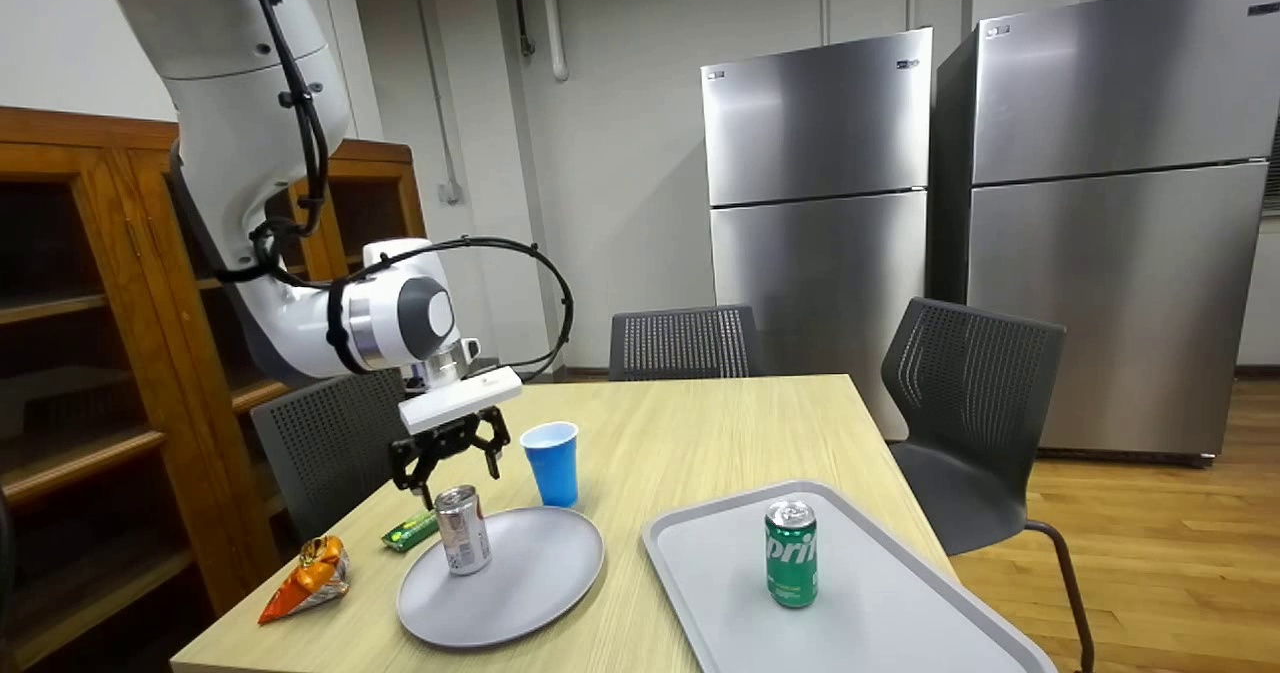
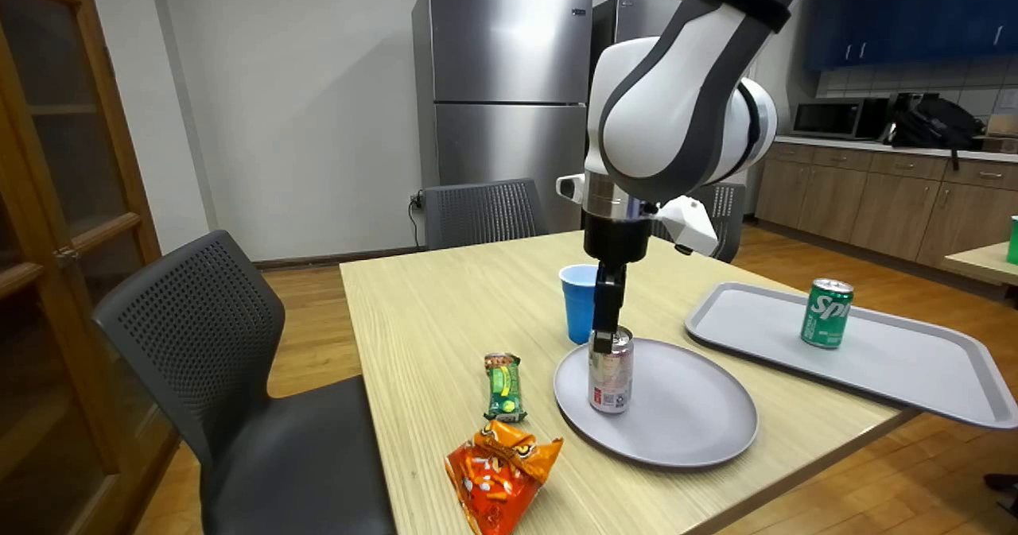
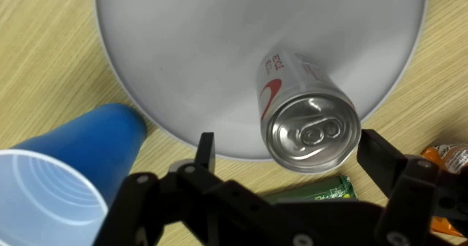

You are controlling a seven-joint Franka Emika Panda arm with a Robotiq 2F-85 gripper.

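Observation:
My gripper [image 1: 461, 483] is open, pointing down just above a silver can. The silver can [image 1: 464, 538] with red marks stands upright on a round grey plate [image 1: 540, 593], near its edge; it shows in both exterior views [image 2: 612, 380]. In the wrist view the can [image 3: 310, 129] lies between the spread fingers [image 3: 287, 138], nearer the right finger; whether that finger touches it I cannot tell. The left finger is well apart from the can. A blue cup [image 1: 554, 463] stands beside the plate. A green-wrapped bar [image 2: 504, 388] lies by the plate, partly hidden by the gripper in the wrist view.
An orange snack bag [image 2: 505, 475] lies near the table edge. A grey tray [image 1: 700, 553] holds a green Sprite can [image 1: 791, 556] and overhangs the table edge in an exterior view. Dark chairs [image 1: 970, 433] stand around the table [image 1: 700, 423]. A wooden cabinet [image 1: 130, 353] stands behind the arm.

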